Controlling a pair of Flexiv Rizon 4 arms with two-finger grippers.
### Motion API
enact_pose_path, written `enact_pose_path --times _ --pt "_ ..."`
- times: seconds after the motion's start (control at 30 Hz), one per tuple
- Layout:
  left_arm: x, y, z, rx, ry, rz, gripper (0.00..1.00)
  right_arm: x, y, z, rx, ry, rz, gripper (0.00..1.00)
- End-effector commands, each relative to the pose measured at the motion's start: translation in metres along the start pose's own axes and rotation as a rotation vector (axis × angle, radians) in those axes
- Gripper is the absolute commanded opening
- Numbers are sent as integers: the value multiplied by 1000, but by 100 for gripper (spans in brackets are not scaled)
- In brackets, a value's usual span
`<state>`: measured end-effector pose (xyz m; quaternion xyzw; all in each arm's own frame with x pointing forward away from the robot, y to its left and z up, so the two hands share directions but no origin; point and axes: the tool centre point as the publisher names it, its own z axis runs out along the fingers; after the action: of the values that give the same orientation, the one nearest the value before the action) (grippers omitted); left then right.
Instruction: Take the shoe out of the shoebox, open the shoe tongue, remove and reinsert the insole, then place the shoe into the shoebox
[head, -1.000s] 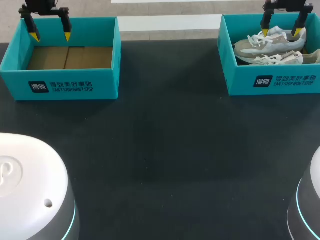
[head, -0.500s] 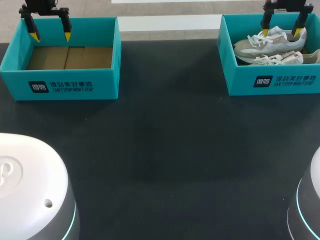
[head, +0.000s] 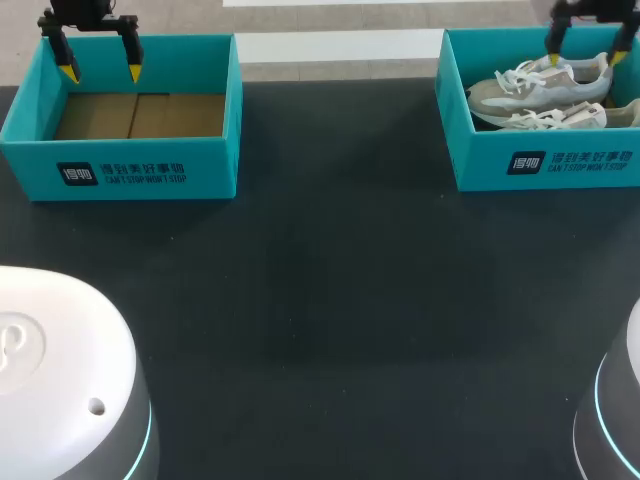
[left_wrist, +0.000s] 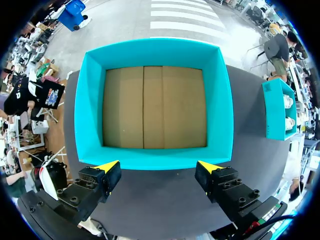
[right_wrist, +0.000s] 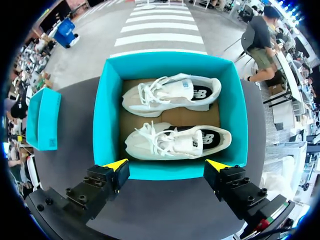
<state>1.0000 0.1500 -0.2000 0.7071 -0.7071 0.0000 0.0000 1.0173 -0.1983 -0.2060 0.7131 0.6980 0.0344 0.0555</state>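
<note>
Two teal shoeboxes are set well apart at the far side of the dark table (head: 320, 300). In the right shoebox (head: 545, 165) a pair of pale sneakers is laid side by side, toes turned toward the left shoebox (head: 150, 170): the rear sneaker (head: 540, 85) lies by the far wall, and the front sneaker (head: 555, 117) lies by the near wall. The right gripper (head: 588, 48) is held above this box with its yellow-tipped fingers spread wide; in its wrist view both shoes are seen ahead of the right gripper (right_wrist: 167, 165). The left gripper (head: 100, 72) is likewise held spread, above the left shoebox, whose brown cardboard floor is exposed.
</note>
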Motion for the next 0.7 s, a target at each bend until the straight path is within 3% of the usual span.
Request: enact_pose_path --times 0.03,0.37,0.47,0.7 --pt "0 0 0 0 0 0 100 -23 -14 11 -50 -7 15 100" --pt "0 0 0 0 0 0 100 -62 -26 36 -25 -85 75 100" --pt "0 0 0 0 0 0 100 -68 -31 45 22 -168 93 100" --pt "0 0 0 0 0 0 100 -68 -31 45 22 -168 93 100"
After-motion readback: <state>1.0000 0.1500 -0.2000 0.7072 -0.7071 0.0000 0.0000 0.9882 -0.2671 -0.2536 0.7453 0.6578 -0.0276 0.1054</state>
